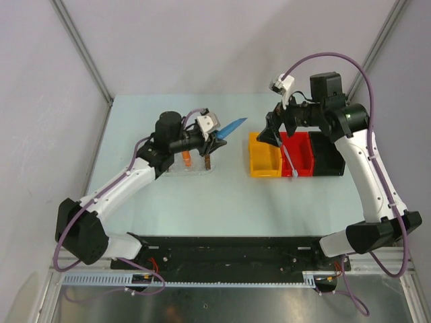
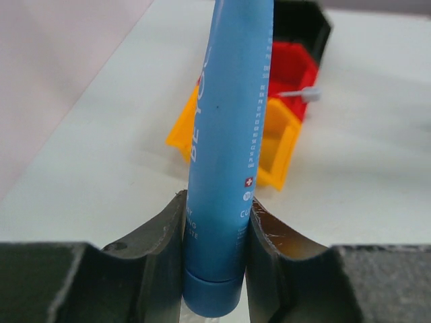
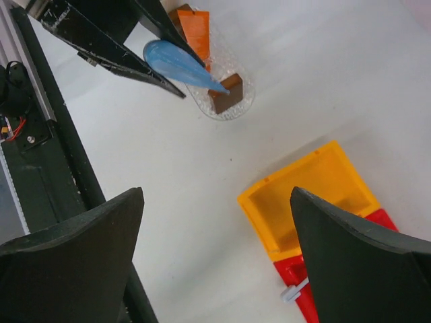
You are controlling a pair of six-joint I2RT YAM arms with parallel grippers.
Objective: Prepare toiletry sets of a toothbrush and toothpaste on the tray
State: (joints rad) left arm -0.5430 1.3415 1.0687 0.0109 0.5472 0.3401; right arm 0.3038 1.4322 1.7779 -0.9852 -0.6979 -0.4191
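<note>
My left gripper (image 1: 215,136) (image 2: 215,269) is shut on the blue toothpaste (image 1: 233,126) (image 2: 229,148) near its cap. It holds the tube in the air, slanting over the right end of the tray (image 1: 195,170) (image 3: 232,113). The orange toothpaste (image 1: 185,158) (image 3: 192,30) stands in the tray, beside a dark wooden block (image 1: 208,161) (image 3: 225,94). The whitish toothbrush (image 1: 290,161) (image 2: 303,94) (image 3: 295,291) rests in the red bin (image 1: 301,156), one end poking over the near rim. Above the bins my right gripper (image 1: 275,136) (image 3: 215,195) stands open, nothing between its fingers (image 3: 74,256).
A yellow bin (image 1: 264,158) (image 2: 277,145) (image 3: 316,192), the red bin (image 2: 291,67) and a black bin (image 1: 328,156) (image 2: 301,23) stand in a row right of the tray. The left arm's black link (image 3: 101,40) crosses the top of the right wrist view.
</note>
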